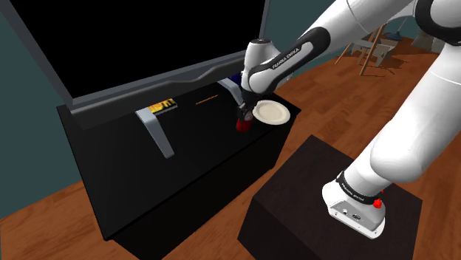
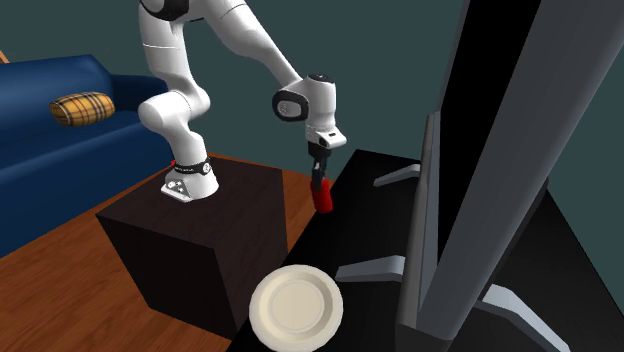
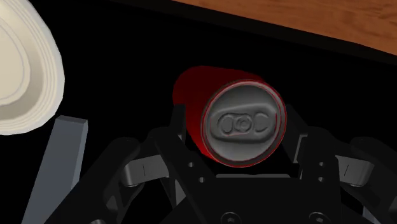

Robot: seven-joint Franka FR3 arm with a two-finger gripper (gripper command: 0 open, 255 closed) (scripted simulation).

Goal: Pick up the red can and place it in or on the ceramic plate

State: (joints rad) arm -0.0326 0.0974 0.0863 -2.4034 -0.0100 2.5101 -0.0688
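A red can [image 3: 191, 89] with a grey lid stands upright between my gripper's [image 3: 238, 130] black fingers, which clasp it on both sides. In the shoulder view the gripper [image 1: 242, 116] points down over the can [image 1: 241, 126] at the front edge of the black cabinet top [image 1: 199, 140]. Just to the right in that view lies a cream plate [image 1: 271, 113]. The second exterior view has the can [image 2: 324, 198] under the gripper [image 2: 321, 180], with the plate [image 2: 296, 308] nearer the camera. I cannot tell whether the can touches the surface. The plate's rim [image 3: 25, 70] sits beside the gripper.
A large TV [image 1: 148, 44] stands on the cabinet on grey feet [image 1: 155, 131], one foot [image 3: 63, 159] close to the plate. A yellow-and-black item [image 1: 162, 107] lies under the screen. The arm's dark stand [image 1: 318, 199] is beside the cabinet. A blue sofa [image 2: 60, 140] stands far off.
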